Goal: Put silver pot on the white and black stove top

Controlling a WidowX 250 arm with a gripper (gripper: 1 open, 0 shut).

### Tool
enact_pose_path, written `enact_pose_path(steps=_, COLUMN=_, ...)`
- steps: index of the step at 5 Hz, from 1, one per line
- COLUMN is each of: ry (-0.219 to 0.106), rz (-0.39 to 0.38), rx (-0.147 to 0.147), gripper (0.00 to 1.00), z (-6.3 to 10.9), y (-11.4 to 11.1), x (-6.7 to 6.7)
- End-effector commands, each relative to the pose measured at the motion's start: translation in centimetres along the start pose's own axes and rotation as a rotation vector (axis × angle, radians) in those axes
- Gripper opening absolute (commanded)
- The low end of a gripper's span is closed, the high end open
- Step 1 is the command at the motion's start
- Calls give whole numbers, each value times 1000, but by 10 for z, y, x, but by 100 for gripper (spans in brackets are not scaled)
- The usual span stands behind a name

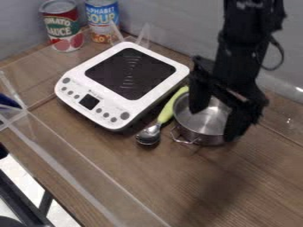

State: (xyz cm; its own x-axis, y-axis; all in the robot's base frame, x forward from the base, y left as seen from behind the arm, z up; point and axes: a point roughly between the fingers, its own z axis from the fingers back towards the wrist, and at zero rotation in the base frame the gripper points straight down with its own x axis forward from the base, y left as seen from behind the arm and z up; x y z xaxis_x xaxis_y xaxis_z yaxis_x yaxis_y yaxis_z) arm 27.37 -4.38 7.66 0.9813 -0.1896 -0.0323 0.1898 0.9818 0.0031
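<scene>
The silver pot (205, 124) stands on the wooden table, right of the white and black stove top (127, 82). My gripper (221, 108) points down over the pot, open, with one finger at the pot's left rim and the other at its right side. The black fingers (199, 90) hide much of the pot's opening. Whether they touch the pot I cannot tell.
A metal spoon (162, 115) with a yellow-green handle lies between stove and pot. Two labelled cans (62, 24) stand at the back left. A clear plastic barrier (24, 106) runs along the front left. The table's right edge lies beyond the pot.
</scene>
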Motion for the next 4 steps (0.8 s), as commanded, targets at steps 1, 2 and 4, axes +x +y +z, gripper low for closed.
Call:
enact_pose_path(steps=1, ry=-45, rz=33, rx=21, gripper=100, z=-6, y=-3, x=7)
enact_pose_path(steps=2, ry=-63, rz=85, rx=37, gripper=100, z=-16, y=-1, x=23)
enact_pose_path(steps=4, ry=-108, rz=129, rx=51, gripper=100, z=-25, y=7, x=46)
